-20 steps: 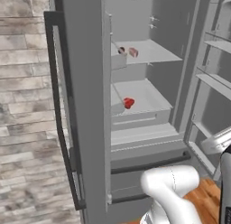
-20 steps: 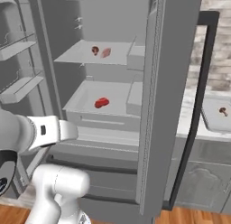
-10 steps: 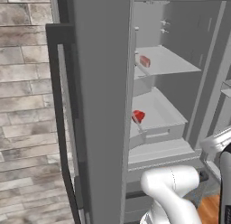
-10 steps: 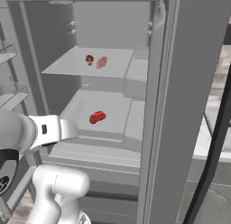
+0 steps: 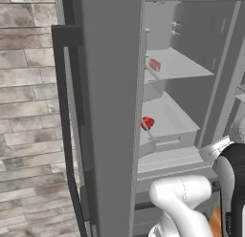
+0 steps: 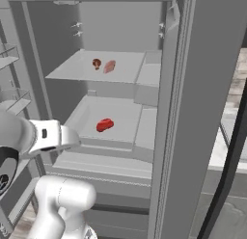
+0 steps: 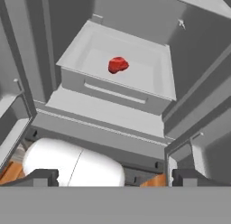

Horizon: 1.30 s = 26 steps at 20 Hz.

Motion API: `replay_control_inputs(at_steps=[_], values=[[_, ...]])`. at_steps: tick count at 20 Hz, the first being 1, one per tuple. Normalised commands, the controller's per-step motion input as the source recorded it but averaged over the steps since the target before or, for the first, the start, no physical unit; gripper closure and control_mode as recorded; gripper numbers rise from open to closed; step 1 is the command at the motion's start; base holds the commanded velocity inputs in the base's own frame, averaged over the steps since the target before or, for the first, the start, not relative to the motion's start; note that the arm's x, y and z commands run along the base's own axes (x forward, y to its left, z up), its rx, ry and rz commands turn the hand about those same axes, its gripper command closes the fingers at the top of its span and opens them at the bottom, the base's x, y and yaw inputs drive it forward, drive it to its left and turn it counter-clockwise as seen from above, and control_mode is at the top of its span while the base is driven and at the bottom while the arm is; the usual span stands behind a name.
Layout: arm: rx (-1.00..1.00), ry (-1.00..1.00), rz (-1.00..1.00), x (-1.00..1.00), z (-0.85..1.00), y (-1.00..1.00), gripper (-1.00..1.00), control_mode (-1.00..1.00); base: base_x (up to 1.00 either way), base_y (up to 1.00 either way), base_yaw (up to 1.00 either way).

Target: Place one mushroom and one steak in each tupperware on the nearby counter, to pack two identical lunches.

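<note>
A bright red steak [image 7: 118, 65] lies in the open white drawer [image 7: 113, 90] of the fridge, ahead of and above my open gripper [image 7: 116, 178], whose jaws hold nothing. This red steak [image 6: 104, 125] also shows from the right base, and from the left base as a red piece [image 5: 147, 122] at the drawer's edge. On the shelf above, a paler pink steak [image 6: 109, 66] lies beside a brown-capped mushroom [image 6: 96, 63]. The pink steak [image 5: 154, 64] peeks past the fridge door. The tupperware is almost out of view. A sliver of pale counter [image 6: 224, 146] shows far right.
The fridge stands open. Its grey left door and dark handle [image 5: 69, 135] fill the left of the left base view. The right door's edge [image 6: 188, 117] rises close on the right. Door bins [image 6: 12, 100] hang at the left.
The whole picture has shifted and the fridge interior looms larger, so the camera has moved. The counter has slid almost out at the right. The food has stayed in place and my gripper stays open.
</note>
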Motion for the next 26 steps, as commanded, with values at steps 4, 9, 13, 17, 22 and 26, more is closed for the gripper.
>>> replay_control_inputs(at_steps=[4, 9, 13, 17, 22, 26], values=[[0.02, -0.02, -0.07, 0.31, -0.14, 0.00, -1.00, -1.00, 0.00, 0.00, 0.00], [0.10, -0.11, -0.14, 0.32, -0.43, 0.00, -1.00, -1.00, 0.00, 0.00, 0.00], [0.17, -0.11, -0.20, 0.39, -0.34, 0.00, -1.00, -1.00, 0.00, 0.00, 0.00], [0.19, -0.03, -0.11, 0.35, -0.24, 0.13, -1.00, -1.00, 0.00, 0.00, 0.00], [0.16, -0.02, -0.03, 0.42, -0.37, 0.24, -1.00, -1.00, 0.00, 0.00, 0.00], [0.01, -0.04, -0.01, 0.41, -0.42, 0.18, -1.00, -1.00, 0.00, 0.00, 0.00]])
